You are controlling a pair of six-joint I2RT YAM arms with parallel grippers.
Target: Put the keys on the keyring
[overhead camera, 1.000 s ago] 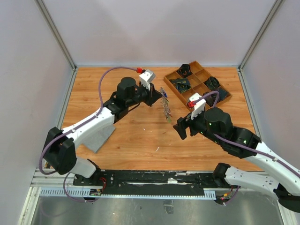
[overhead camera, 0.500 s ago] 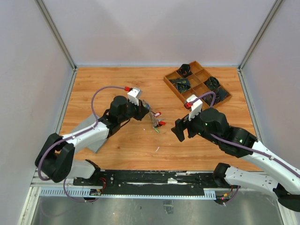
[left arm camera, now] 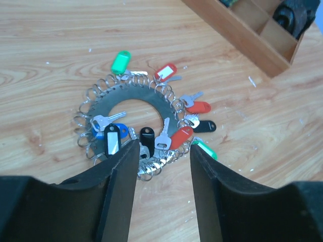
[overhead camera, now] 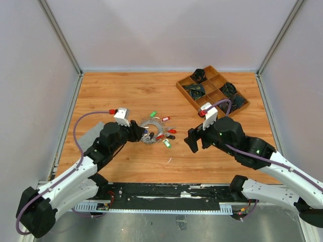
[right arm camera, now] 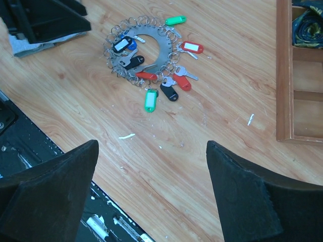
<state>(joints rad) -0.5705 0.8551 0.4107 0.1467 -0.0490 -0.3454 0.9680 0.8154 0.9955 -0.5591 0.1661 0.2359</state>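
Woodgrain table (overhead camera: pixel 121 91) bears flat metal keyring (left arm camera: pixel 155 96) (spiky-edged).

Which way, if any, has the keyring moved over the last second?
Yes. The keyring has come down flat onto the table, nearer and left, farther from the wooden tray.

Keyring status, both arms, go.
Left gripper open, empty, at near edge of keyring. Right gripper open, empty, off to the side. Keyring flat on table, tagged keys around it. Nothing blocking it.

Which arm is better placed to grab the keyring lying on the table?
Left. The left hand is open at the edge of the keyring; the right hand, also open, hangs farther away.
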